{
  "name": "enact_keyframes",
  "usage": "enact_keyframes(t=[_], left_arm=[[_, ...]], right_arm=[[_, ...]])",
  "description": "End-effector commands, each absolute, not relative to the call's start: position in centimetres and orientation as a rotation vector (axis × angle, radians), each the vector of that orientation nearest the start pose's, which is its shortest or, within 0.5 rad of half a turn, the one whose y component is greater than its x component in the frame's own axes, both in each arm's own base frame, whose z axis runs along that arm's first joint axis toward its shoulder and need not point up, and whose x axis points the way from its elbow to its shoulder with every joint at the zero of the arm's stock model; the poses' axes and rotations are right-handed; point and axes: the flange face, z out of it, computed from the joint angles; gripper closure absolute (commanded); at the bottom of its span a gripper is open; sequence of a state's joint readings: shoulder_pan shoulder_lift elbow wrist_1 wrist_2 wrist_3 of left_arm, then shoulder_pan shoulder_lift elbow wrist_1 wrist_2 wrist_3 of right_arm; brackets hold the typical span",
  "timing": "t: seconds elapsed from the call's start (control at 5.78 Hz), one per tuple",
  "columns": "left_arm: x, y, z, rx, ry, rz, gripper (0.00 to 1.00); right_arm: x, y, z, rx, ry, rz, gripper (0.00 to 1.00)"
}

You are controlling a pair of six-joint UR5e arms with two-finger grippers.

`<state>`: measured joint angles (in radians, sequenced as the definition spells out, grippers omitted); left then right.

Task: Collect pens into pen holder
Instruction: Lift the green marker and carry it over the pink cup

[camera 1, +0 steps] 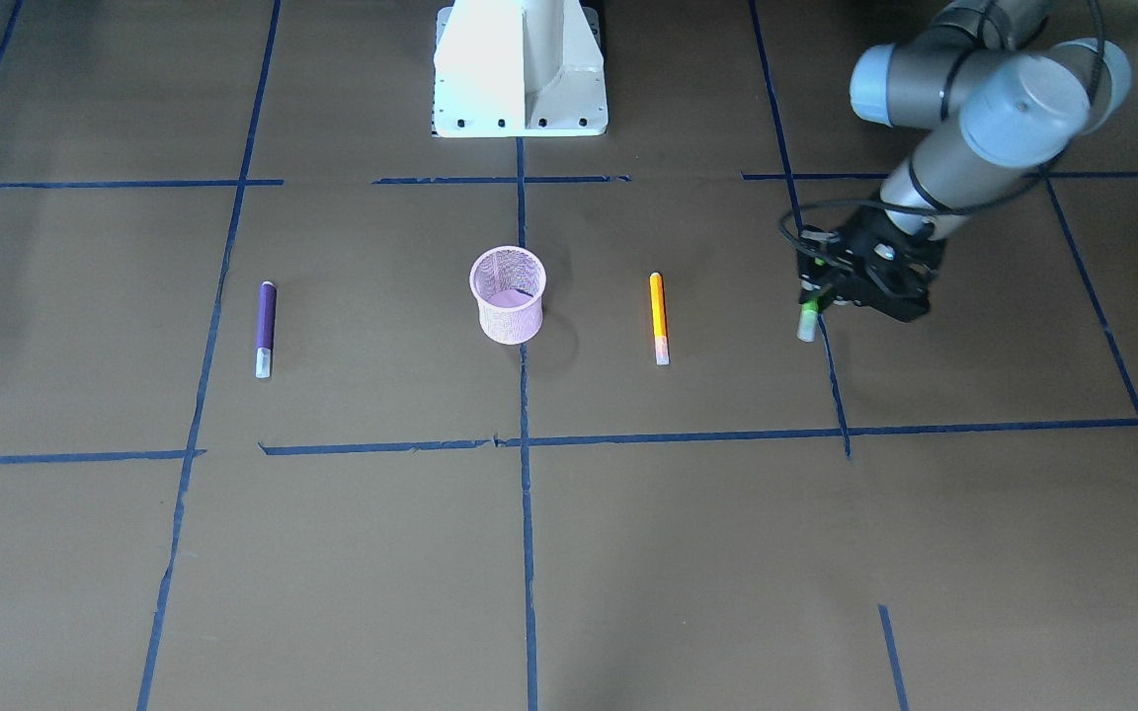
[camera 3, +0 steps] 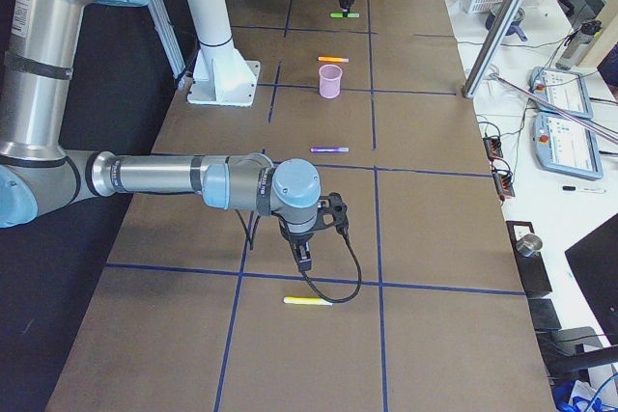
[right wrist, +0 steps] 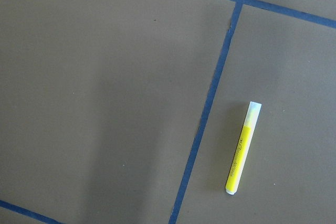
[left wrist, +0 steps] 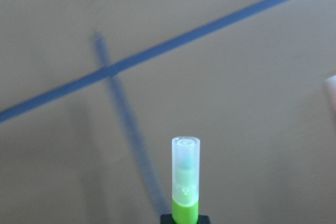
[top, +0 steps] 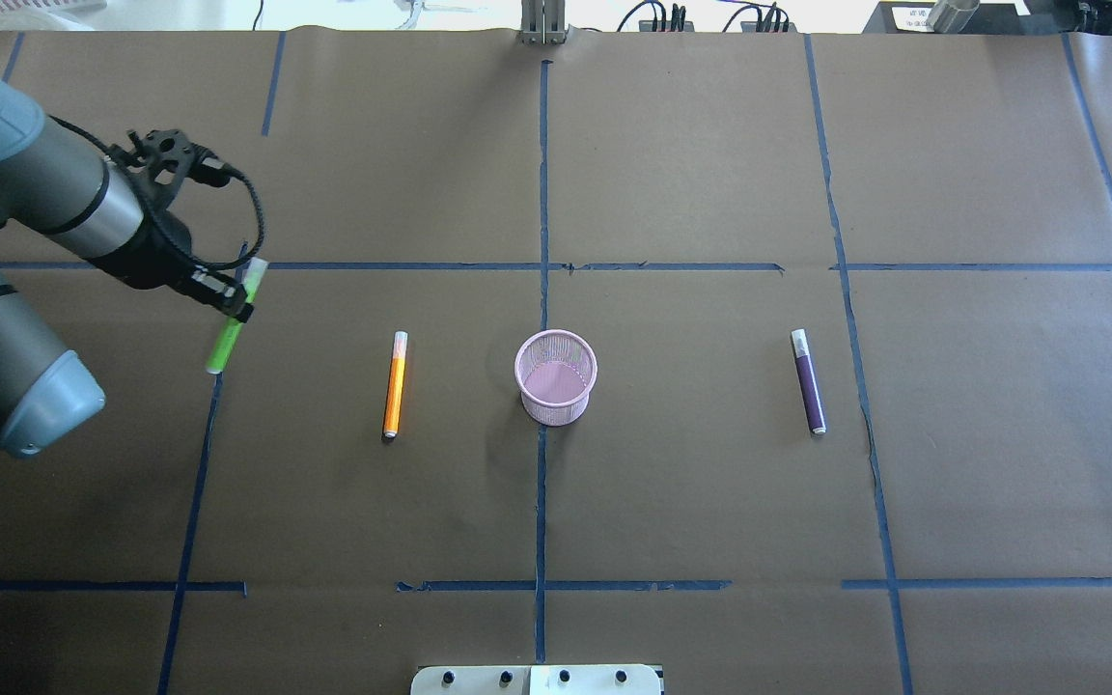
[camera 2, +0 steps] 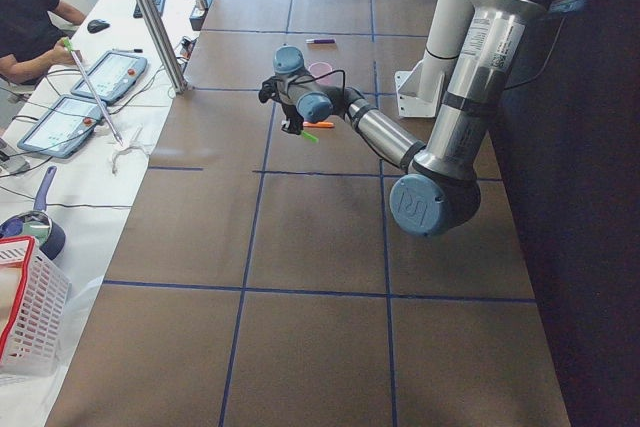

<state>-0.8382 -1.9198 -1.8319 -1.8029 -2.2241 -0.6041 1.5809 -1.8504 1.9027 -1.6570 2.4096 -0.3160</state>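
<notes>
From the right end: the right gripper [camera 3: 304, 260] hangs near a yellow pen [camera 3: 307, 301], can't tell what its jaws are doing, then purple pen [camera 3: 329, 150], upright pink pen holder [camera 3: 330, 84] and orange pen [camera 3: 333, 59] sit in a row, and farthest off the left gripper [top: 239, 309] is clenched on the green pen [top: 223, 347].

Counted four pens: one purple [top: 808, 381], one orange [top: 395, 384], one green [top: 219, 353], one yellow [right wrist: 243, 148]. One holder [top: 556, 407]. Two arms, left arm [top: 83, 208] and right arm [camera 3: 164, 176]. One white base [camera 1: 520, 69].
</notes>
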Motion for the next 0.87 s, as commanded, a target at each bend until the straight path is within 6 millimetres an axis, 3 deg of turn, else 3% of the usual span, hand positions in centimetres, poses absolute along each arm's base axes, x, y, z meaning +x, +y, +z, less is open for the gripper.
enact_keyframes(t=[0.0, 0.35, 0.69], left_arm=[[41.0, -45.2, 21.9, 0.365, 1.06, 0.282, 1.0], [46.0, -41.7, 18.8, 0.532, 1.091, 0.21, 1.0], [50.1, -38.1, 14.9, 0.634, 1.099, 0.033, 1.0]], right_arm=[[5.9, -37.4, 62.0, 0.102, -0.836, -0.286, 0.0], [5.6, -37.6, 62.3, 0.095, -0.836, -0.292, 0.0], [5.5, -37.6, 62.5, 0.091, -0.837, -0.293, 0.0]])
